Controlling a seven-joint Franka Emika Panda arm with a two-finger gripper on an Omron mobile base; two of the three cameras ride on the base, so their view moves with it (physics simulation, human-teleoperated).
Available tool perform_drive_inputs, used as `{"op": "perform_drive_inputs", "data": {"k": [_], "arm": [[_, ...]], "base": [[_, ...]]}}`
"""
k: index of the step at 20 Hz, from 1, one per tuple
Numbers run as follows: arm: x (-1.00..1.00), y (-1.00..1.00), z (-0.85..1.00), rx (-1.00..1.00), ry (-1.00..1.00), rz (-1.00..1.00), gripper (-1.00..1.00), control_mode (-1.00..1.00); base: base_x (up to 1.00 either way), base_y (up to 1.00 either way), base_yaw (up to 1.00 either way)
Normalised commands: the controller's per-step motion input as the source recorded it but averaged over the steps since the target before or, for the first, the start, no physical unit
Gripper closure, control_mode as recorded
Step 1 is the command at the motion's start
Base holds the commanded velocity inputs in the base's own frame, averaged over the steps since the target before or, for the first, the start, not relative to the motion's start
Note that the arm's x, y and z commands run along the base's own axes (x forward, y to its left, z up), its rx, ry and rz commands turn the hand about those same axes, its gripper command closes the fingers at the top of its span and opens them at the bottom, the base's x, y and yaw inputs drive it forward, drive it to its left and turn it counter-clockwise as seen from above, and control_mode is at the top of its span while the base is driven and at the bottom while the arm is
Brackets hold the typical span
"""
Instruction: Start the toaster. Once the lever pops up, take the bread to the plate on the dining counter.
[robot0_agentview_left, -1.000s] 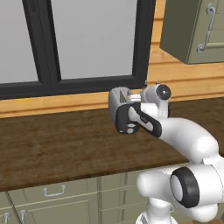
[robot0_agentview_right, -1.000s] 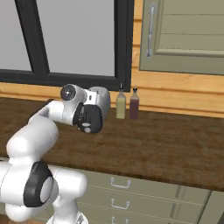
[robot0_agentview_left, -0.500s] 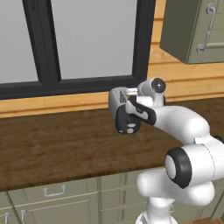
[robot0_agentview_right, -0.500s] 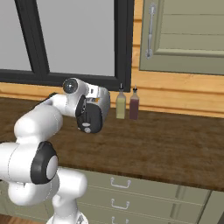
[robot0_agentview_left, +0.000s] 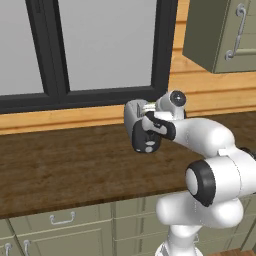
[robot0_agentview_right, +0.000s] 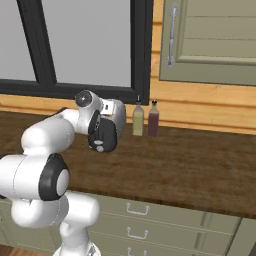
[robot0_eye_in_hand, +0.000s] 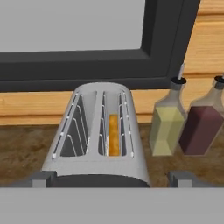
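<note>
The silver-grey toaster (robot0_eye_in_hand: 100, 131) stands on the wood worktop below the window, its two slots running away from my hand. The bread (robot0_eye_in_hand: 113, 140), a tan slice, sits low in the right slot. My gripper (robot0_eye_in_hand: 112, 178) hovers over the toaster's near black end, open, with fingertips (robot0_eye_in_hand: 43, 177) wide apart and nothing between them. From the base views the toaster (robot0_agentview_left: 134, 116) (robot0_agentview_right: 118, 113) shows its black end panel (robot0_agentview_left: 145, 139) with a round knob, the gripper (robot0_agentview_left: 149, 116) (robot0_agentview_right: 102, 114) just above it. The lever is hidden. The plate and the dining counter are out of view.
A yellow-green bottle (robot0_eye_in_hand: 166, 127) (robot0_agentview_right: 138, 118) and a dark red bottle (robot0_eye_in_hand: 199, 127) (robot0_agentview_right: 153, 119) stand close to the toaster's right. A dark window frame (robot0_agentview_left: 100, 95) runs behind. A wall cabinet (robot0_agentview_right: 210, 40) hangs at the right. Drawer fronts (robot0_agentview_left: 60, 225) lie below the worktop (robot0_agentview_left: 60, 160).
The arm's elbow has risen on the near side of the toaster, while the hand has stayed over its black end. The jaws have stayed open.
</note>
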Motion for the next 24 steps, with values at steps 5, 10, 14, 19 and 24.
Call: {"op": "perform_drive_inputs", "data": {"k": [5,10,14,19,24], "arm": [[0.03,-0.03,-0.2,0.0,0.0,0.0,-1.0,-1.0],[0.15,-0.12,0.0,0.02,0.0,0.0,-1.0,-1.0],[0.12,-0.02,0.0,0.0,0.0,0.0,-1.0,-1.0],[0.12,0.0,0.0,0.0,0.0,0.0,-1.0,-1.0],[0.07,0.0,0.0,0.0,0.0,0.0,-1.0,-1.0]], "base": [[0.0,0.0,0.0],[0.0,0.0,0.0],[0.0,0.0,0.0],[0.0,0.0,0.0],[0.0,0.0,0.0]]}}
